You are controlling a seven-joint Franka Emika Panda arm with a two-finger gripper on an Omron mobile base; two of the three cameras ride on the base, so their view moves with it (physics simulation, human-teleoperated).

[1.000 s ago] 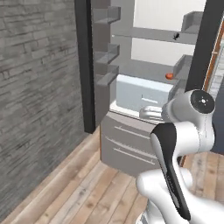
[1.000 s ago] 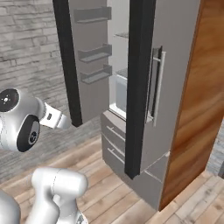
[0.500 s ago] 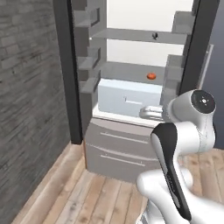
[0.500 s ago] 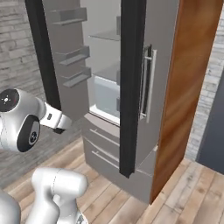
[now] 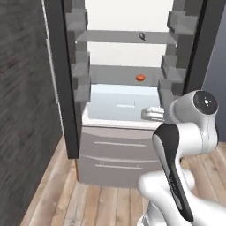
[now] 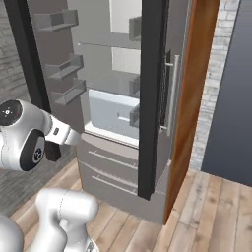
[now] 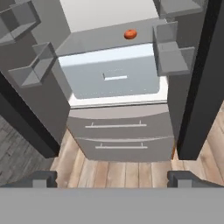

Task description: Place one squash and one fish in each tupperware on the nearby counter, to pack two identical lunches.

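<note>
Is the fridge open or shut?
Open: the fridge shows its shelves, one squash and both doors swung aside.

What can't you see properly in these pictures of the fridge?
- The small dark thing on the top shelf, left base view: too small to name.
- A second squash: one orange squash sits on the middle shelf; the door bins could hide another.
- Inside the pale crisper drawer, hand view: its front hides the contents.
- The gripper, hand view: the fingertips stand wide apart, the grey body cut off by the bottom edge.

White rounded arm (image 5: pixel 185 132) — glossy shell, black joint panels, grey cap
</note>
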